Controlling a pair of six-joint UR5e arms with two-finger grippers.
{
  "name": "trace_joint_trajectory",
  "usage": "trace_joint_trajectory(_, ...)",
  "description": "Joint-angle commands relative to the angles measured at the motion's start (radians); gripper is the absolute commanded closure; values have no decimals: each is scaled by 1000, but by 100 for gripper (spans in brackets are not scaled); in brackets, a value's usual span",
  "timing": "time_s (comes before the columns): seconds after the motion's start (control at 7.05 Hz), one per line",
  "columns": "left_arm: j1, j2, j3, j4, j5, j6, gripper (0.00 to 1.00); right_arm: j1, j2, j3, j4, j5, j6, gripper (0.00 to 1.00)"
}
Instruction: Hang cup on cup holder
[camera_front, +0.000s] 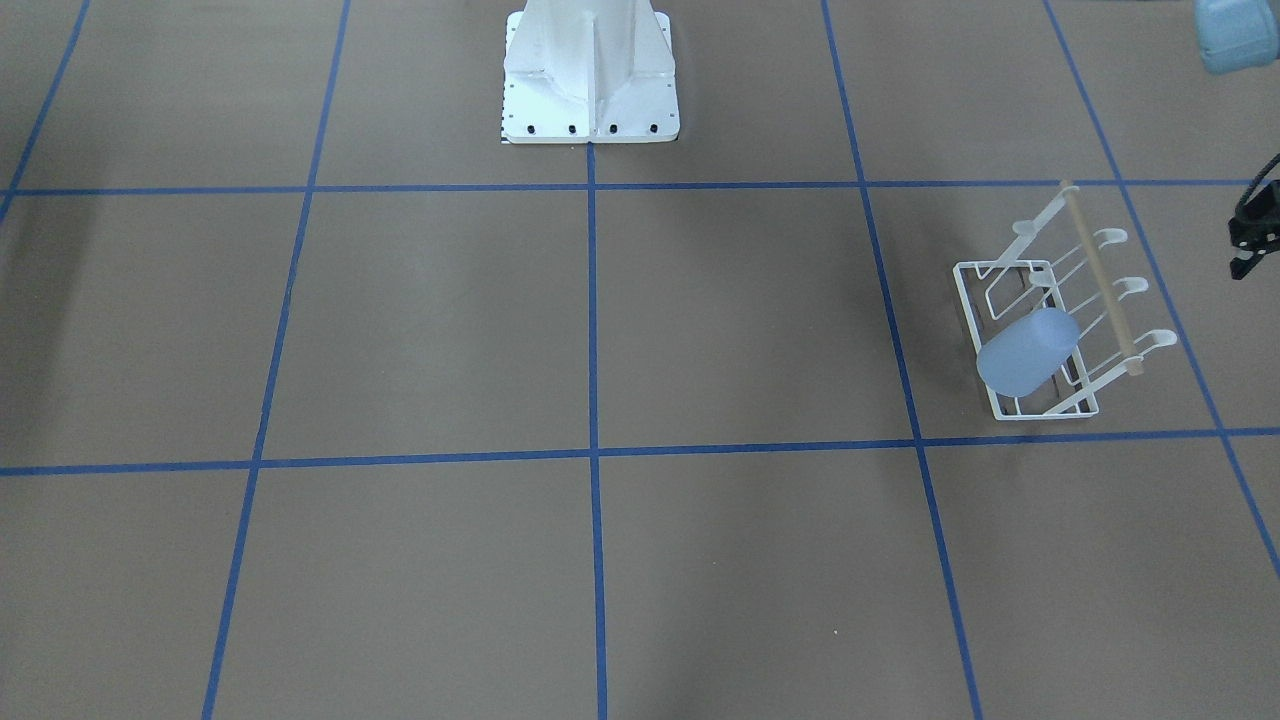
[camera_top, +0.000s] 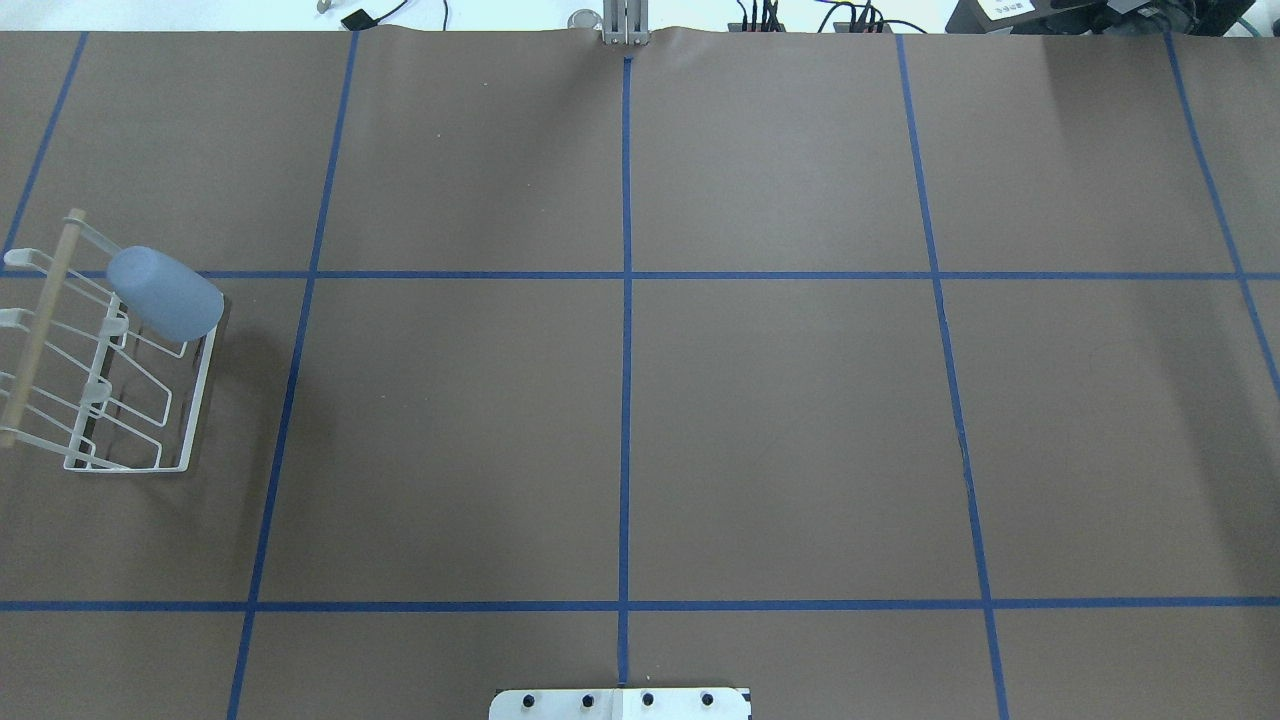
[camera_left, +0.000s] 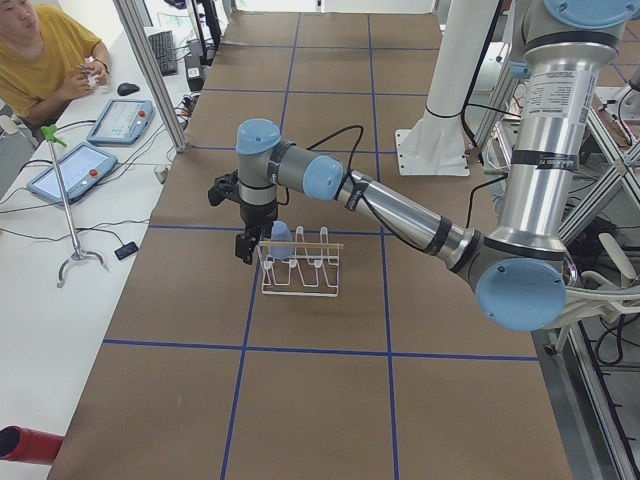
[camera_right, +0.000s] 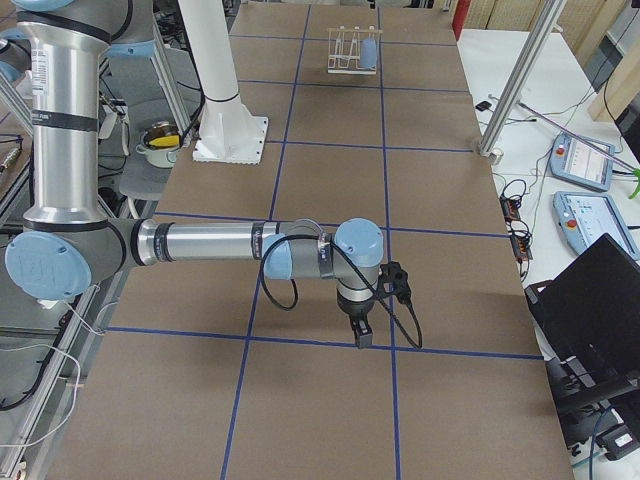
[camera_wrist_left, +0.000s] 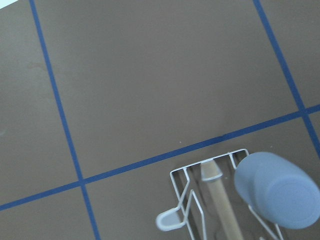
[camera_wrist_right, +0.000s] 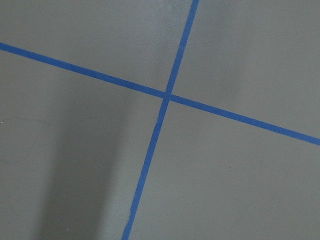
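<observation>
The pale blue cup (camera_front: 1028, 352) rests tilted and bottom up over a slanted wire loop at one end of the white wire cup holder (camera_front: 1000, 275). Both show at the overhead view's left edge, the cup (camera_top: 165, 293) on the holder (camera_top: 190, 420). The left wrist view looks down on the cup (camera_wrist_left: 277, 190) and the holder's wooden rod (camera_wrist_left: 220, 197). My left gripper (camera_left: 246, 250) hangs high above the table, clear of the cup. Only part of it (camera_front: 1250, 250) shows in the front-facing view, and it is open. My right gripper (camera_right: 360, 335) points down far from the holder (camera_right: 345, 45); I cannot tell its state.
The white bolted robot base (camera_front: 590, 90) stands at the table's middle edge. Blue tape lines (camera_top: 625, 400) cross the brown table. An operator (camera_left: 40, 50) sits beyond the table's far side, with tablets (camera_left: 75, 165) and a metal stand (camera_left: 65, 200) nearby.
</observation>
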Motion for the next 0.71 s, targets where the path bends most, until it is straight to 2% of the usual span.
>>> trace_joint_trajectory(0.0,-137,124,9,-9,-37,115,1,0,-5,-1,-1,2,0,0)
trace_joint_trajectory(0.14,-183,167,33,-21,-30,119,1,0,-6,-4,-1,-3,0,0)
trace_joint_trajectory(0.43,-187,211,27,-44,-45,110,1,0,-8,-4,0,3,0,0)
trace_joint_trajectory(0.57,-188,240,22,-64,-94,107,1,0,-9,-4,0,2,8,0)
